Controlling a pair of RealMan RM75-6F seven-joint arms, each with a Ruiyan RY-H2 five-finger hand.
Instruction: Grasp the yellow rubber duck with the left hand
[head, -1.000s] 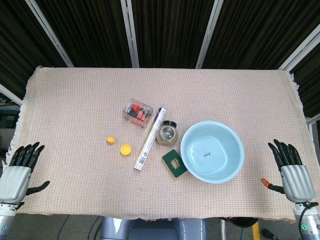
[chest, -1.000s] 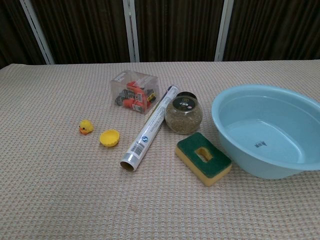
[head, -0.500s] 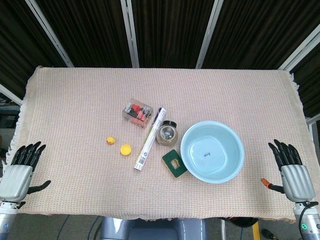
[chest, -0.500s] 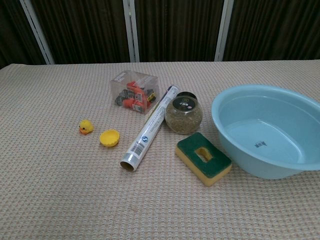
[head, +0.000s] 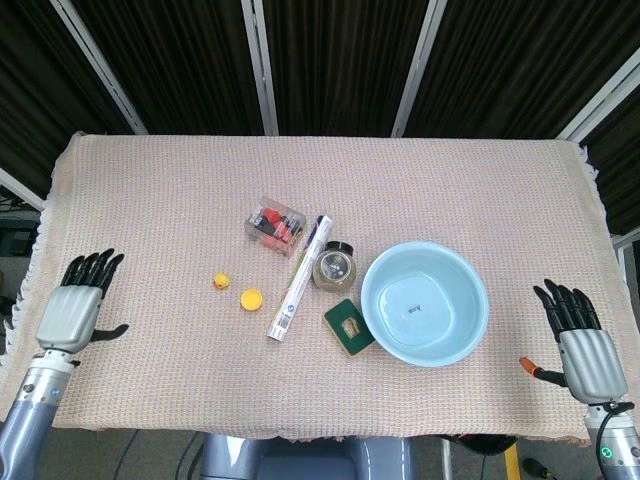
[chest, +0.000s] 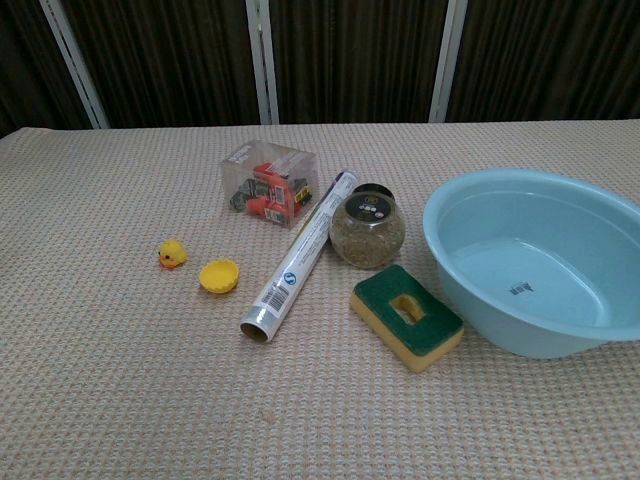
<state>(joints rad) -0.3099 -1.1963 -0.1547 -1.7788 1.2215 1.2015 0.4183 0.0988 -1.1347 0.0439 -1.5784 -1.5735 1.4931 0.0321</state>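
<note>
The small yellow rubber duck (head: 221, 281) (chest: 172, 254) sits upright on the woven cloth, left of centre, untouched. My left hand (head: 78, 305) hovers over the table's left edge, fingers spread and empty, well to the left of the duck. At the table's right front corner my right hand (head: 580, 341) is also spread and holds nothing. Neither hand shows in the chest view.
A yellow cap (head: 251, 298) (chest: 219, 275) lies just right of the duck. Beyond it are a printed tube (chest: 299, 256), a clear box of red parts (chest: 267, 185), a round jar (chest: 367, 228), a green-and-yellow sponge (chest: 407, 315) and a light blue basin (chest: 628, 219).
My left hand has moved from the front left corner inward over the cloth toward the duck. The right hand and the objects have stayed put.
</note>
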